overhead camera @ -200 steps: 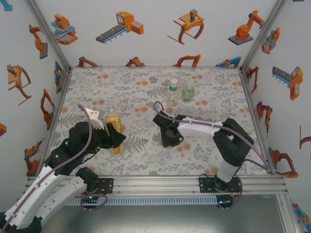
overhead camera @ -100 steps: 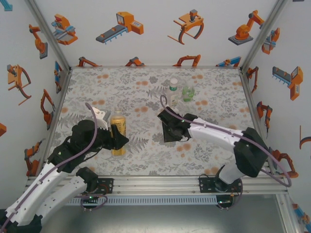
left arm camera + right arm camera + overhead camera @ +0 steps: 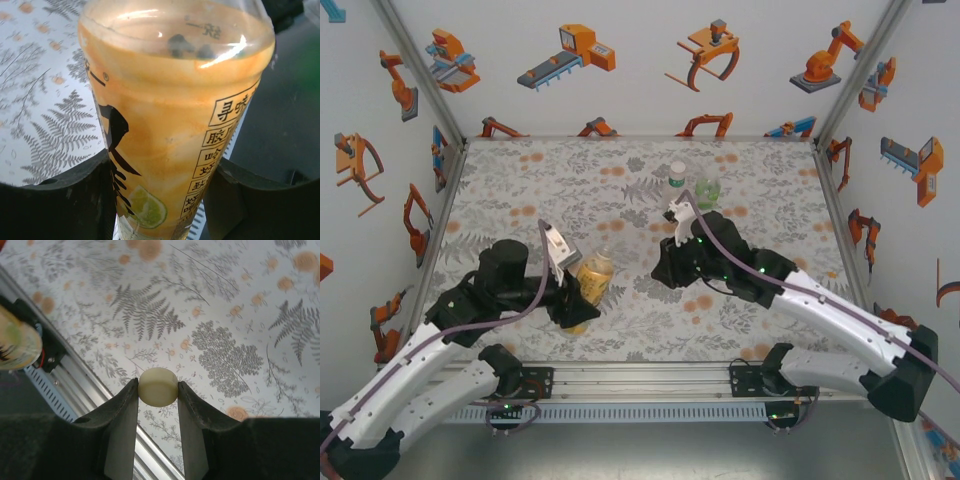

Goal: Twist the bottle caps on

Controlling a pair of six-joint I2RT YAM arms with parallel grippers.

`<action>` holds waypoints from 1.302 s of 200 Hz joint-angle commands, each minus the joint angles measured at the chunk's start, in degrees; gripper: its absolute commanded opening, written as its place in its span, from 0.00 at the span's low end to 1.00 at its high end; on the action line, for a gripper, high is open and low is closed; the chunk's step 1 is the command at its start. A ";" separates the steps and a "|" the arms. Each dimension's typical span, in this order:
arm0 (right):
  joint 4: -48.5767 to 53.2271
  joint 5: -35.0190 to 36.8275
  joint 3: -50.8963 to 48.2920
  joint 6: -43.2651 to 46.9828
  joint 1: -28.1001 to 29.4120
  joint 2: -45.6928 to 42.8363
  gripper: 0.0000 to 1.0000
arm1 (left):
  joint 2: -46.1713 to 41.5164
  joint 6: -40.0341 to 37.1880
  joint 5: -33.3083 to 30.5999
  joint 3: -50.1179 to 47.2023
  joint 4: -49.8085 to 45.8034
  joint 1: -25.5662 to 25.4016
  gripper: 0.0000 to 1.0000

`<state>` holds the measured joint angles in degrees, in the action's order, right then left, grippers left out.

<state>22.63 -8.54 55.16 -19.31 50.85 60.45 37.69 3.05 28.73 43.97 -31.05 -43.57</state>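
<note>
The tall orange-yellow bottle (image 3: 590, 283) leans to the right, lifted at the near left of the patterned table, and my left gripper (image 3: 572, 300) is shut on its body. In the left wrist view the bottle (image 3: 170, 125) stands between the two black fingers (image 3: 55, 200) with its top end toward the camera. My right gripper (image 3: 663, 270) hovers just right of it, shut on a pale yellow cap (image 3: 158, 386) pinched by its sides at the fingertips. The bottle's bottom (image 3: 14, 342) shows at the left edge of the right wrist view.
A clear bottle with a white label (image 3: 676, 182) and a short green bottle (image 3: 708, 190) stand together at the back middle of the floral mat (image 3: 520, 190). The aluminium rail (image 3: 640, 375) runs along the near edge, below both grippers.
The left arm has carried the orange-yellow bottle to the right and tipped it from upright to leaning. The right arm has risen and turned, keeping the cap.
</note>
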 commanded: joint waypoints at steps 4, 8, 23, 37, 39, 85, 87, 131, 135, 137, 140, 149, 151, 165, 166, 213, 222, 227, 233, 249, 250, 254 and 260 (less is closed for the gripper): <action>0.61 -9.19 2.84 10.56 0.39 -4.29 0.19 | -0.21 -10.30 1.65 2.84 -2.83 -3.35 0.12; 0.80 -9.96 3.10 11.40 0.39 -4.90 0.19 | -0.06 -10.89 1.39 3.09 -3.41 -3.80 0.12; 0.31 -15.35 3.01 15.59 0.39 -6.90 0.18 | 1.06 -12.64 2.00 4.04 -5.31 -5.56 0.13; -1.00 -20.77 2.02 20.03 0.39 -8.81 0.15 | 2.38 -13.32 0.95 5.36 -6.42 -7.74 0.13; -1.14 -21.29 1.81 20.59 0.37 -9.02 0.15 | 2.58 -13.44 0.62 5.48 -6.58 -8.10 0.13; 0.88 -26.93 3.56 29.24 0.39 -10.83 0.09 | 8.09 -17.20 -12.10 8.22 -11.69 -17.28 0.11; 0.96 -27.01 3.62 29.46 0.39 -10.86 0.09 | 8.43 -17.31 -12.51 8.24 -11.91 -17.57 0.11; 2.59 -30.99 3.89 33.63 0.89 -9.86 0.09 | 15.38 -17.49 -16.04 9.37 -12.94 -22.39 0.11; 2.53 -31.09 3.72 33.88 1.00 -9.88 0.09 | 15.94 -17.46 -16.20 9.53 -12.89 -22.70 0.11; 2.51 -31.17 3.64 34.00 1.07 -9.79 0.09 | 16.19 -17.42 -16.26 9.60 -12.87 -22.76 0.11; 2.46 -31.33 3.46 34.19 1.16 -9.76 0.09 | 16.54 -17.38 -16.37 9.66 -12.83 -23.06 0.11; 2.50 -31.84 3.09 34.63 1.27 -9.72 0.09 | 17.55 -17.38 -16.77 10.04 -12.81 -23.49 0.11; 2.50 -31.86 3.04 34.68 1.27 -9.66 0.09 | 17.69 -17.38 -16.91 10.07 -12.81 -23.55 0.11; 2.80 -31.92 2.44 34.84 1.43 -9.34 0.09 | 18.67 -17.66 -17.15 10.43 -12.73 -24.02 0.11; 2.83 -31.91 2.42 34.81 1.44 -9.32 0.09 | 18.75 -17.65 -17.18 10.43 -12.73 -24.02 0.11; 3.32 -32.01 -0.21 35.00 2.28 -9.60 0.09 | 18.83 -17.66 -17.39 10.34 -11.71 -24.75 0.10; 3.00 -32.07 -0.81 34.89 2.32 -9.79 0.09 | 18.73 -17.69 -17.24 10.35 -11.61 -24.81 0.11; 2.74 -32.22 -1.13 34.81 2.40 -9.82 0.09 | 18.65 -17.65 -17.14 10.35 -11.56 -24.86 0.10; 2.54 -32.55 -1.40 34.65 2.41 -9.86 0.09 | 18.52 -17.64 -16.92 10.27 -11.41 -24.81 0.10; 1.84 -32.99 -1.95 34.14 2.63 -9.97 0.09 | 18.19 -17.67 -16.23 10.17 -11.05 -24.89 0.10; 1.78 -33.06 -1.96 34.11 2.65 -9.94 0.09 | 18.20 -17.66 -16.20 10.17 -11.01 -24.89 0.10; 1.51 -33.16 -2.05 34.01 2.67 -10.07 0.09 | 18.16 -17.65 -16.04 10.13 -10.97 -24.94 0.10; 1.17 -33.23 -2.29 33.85 2.76 -10.17 0.09 | 18.06 -17.60 -15.92 10.06 -10.67 -24.93 0.10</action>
<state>26.02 -39.70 53.80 14.41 52.97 51.20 56.80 -13.45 11.57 52.60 -42.83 -68.10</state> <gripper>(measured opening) 0.352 0.550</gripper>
